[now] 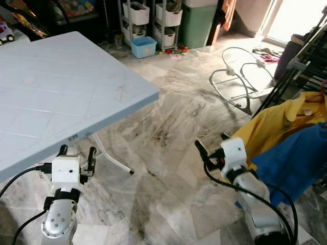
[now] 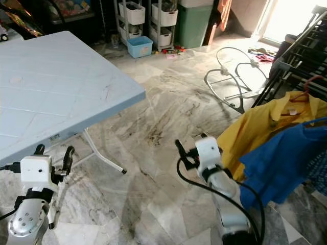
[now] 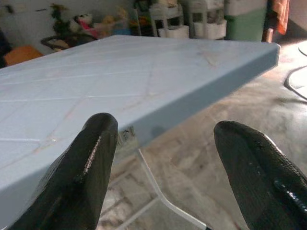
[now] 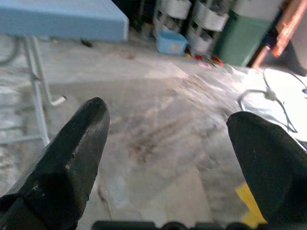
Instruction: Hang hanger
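The hanger (image 2: 306, 87) sits at the right edge of the frame, its red hook poking out above a yellow shirt (image 2: 265, 127) on the drying rack (image 2: 296, 56). It's probably light and stiff, and the hook is the spot to grab. The rest is buried under cloth. Left gripper (image 1: 76, 155) and right gripper (image 1: 210, 148) are both spread, empty.
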Robot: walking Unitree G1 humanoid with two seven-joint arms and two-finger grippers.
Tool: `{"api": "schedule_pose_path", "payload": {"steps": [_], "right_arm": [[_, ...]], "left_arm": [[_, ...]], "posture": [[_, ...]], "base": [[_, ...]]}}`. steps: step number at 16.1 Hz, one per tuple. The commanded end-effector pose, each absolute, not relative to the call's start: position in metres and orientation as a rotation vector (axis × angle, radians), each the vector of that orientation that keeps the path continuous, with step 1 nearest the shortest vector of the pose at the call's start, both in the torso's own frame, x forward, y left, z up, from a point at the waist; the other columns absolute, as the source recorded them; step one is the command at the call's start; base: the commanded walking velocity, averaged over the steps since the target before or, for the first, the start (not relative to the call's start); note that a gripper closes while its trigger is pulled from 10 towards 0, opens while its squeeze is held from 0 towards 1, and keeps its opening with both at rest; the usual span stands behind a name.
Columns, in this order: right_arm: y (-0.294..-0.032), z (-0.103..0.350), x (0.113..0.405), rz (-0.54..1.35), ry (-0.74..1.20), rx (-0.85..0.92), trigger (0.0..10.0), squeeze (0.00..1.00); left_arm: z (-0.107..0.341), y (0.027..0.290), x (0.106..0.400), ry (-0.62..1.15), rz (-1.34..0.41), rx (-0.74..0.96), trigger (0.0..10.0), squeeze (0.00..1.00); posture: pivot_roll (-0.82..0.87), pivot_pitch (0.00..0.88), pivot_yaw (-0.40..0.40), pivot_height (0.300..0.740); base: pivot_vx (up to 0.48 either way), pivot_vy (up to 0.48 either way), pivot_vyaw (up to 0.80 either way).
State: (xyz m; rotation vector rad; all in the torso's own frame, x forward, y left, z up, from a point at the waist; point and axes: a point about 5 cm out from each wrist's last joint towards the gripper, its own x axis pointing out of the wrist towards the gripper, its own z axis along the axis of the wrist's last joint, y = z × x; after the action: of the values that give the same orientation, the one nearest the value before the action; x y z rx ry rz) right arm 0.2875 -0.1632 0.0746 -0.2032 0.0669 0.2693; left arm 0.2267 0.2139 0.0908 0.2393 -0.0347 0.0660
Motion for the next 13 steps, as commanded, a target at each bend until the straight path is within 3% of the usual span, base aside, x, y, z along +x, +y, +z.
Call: {"api": "schedule_pose_path", "payload": {"steps": [1, 4, 6, 9, 13], "right_arm": [[-0.166, 0.083, 0.286, 0.241, 0.028, -0.258, 10.0, 0.00], [-0.165, 0.090, 0.286, 0.150, -0.003, -0.266, 10.0, 0.00], [-0.165, 0.090, 0.281, 0.059, 0.002, -0.226, 10.0, 0.00], [-0.175, 0.086, 0.279, -0.030, 0.034, -0.148, 10.0, 0.00], [-0.171, 0.084, 0.288, -0.046, 0.055, -0.098, 10.0, 0.00]], "left_arm": [[0.099, 0.213, 0.230, -0.038, -0.032, 0.278, 10.0, 0.00], [0.105, 0.221, 0.234, 0.018, -0.064, 0.265, 10.0, 0.00], [0.100, 0.214, 0.230, 0.006, 0.063, 0.165, 10.0, 0.00], [0.078, 0.201, 0.222, 0.071, 0.118, 0.015, 10.0, 0.00], [0.069, 0.203, 0.225, 0.123, 0.068, 0.014, 10.0, 0.00]], "posture": [[-0.02, 0.014, -0.072, 0.740], [-0.04, 0.015, -0.057, 0.740], [-0.07, 0.021, -0.034, 0.740], [-0.06, 0.026, -0.040, 0.740], [-0.05, 0.030, -0.014, 0.740]], "base": [[0.000, 0.000, 0.00], [0.000, 0.000, 0.00], [0.000, 0.000, 0.00], [0.000, 0.000, 0.00], [0.000, 0.000, 0.00]]}}
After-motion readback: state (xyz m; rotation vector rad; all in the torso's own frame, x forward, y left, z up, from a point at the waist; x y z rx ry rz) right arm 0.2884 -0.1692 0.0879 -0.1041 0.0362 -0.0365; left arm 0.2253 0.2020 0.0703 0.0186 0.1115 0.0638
